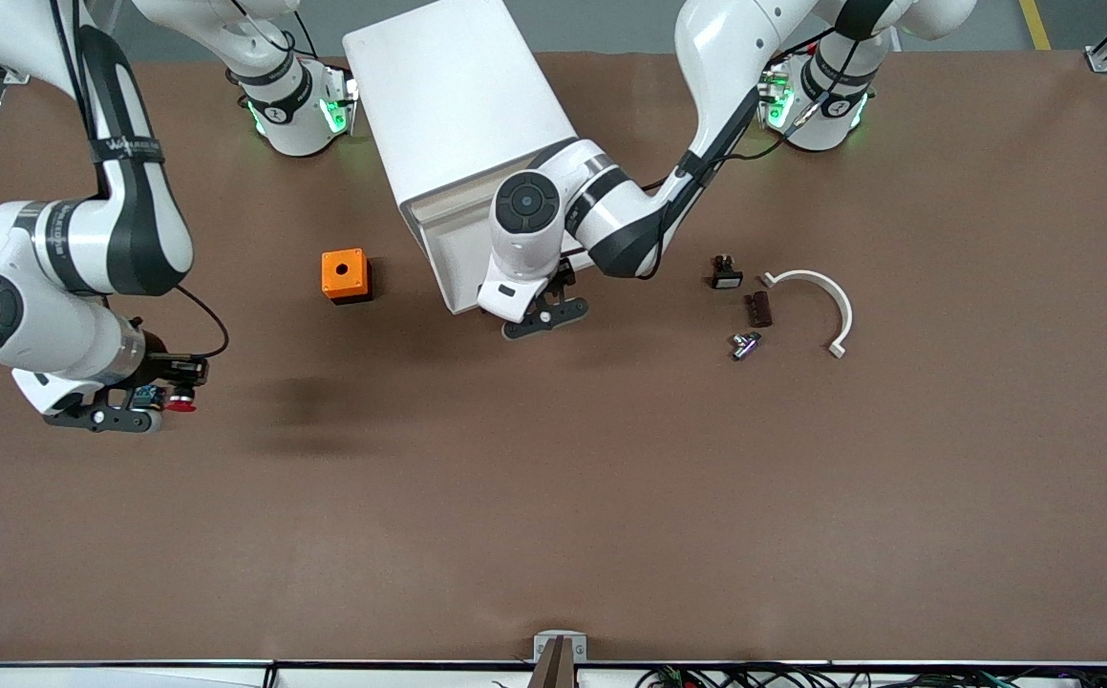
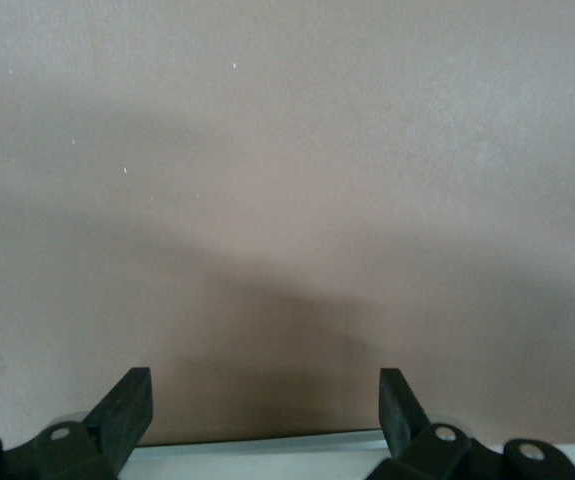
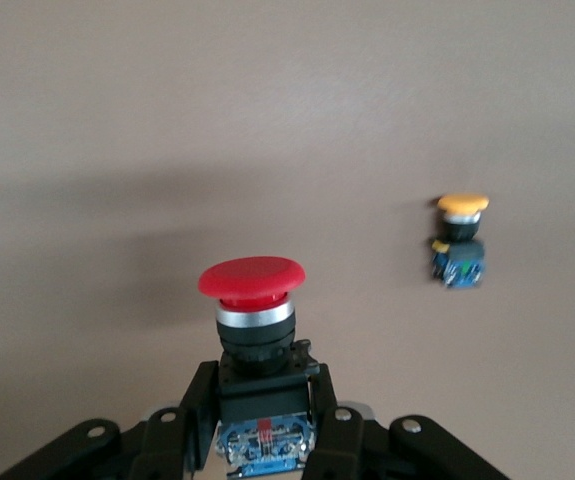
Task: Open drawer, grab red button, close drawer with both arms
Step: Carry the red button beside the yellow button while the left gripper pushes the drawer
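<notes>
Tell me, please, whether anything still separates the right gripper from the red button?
Nothing does: the right gripper is already shut on the red button, over the table at the right arm's end. The left gripper is open at the white drawer cabinet.

The button (image 3: 254, 330), red round cap on a black-and-blue body, sits clamped between the right end effector's (image 3: 260, 415) fingers, cap pointing outward past the fingertips.

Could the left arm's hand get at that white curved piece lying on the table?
Probably yes: the left gripper is open and empty by the drawer front, and bare table leads to the white curved piece, past a few small parts beside it.
</notes>
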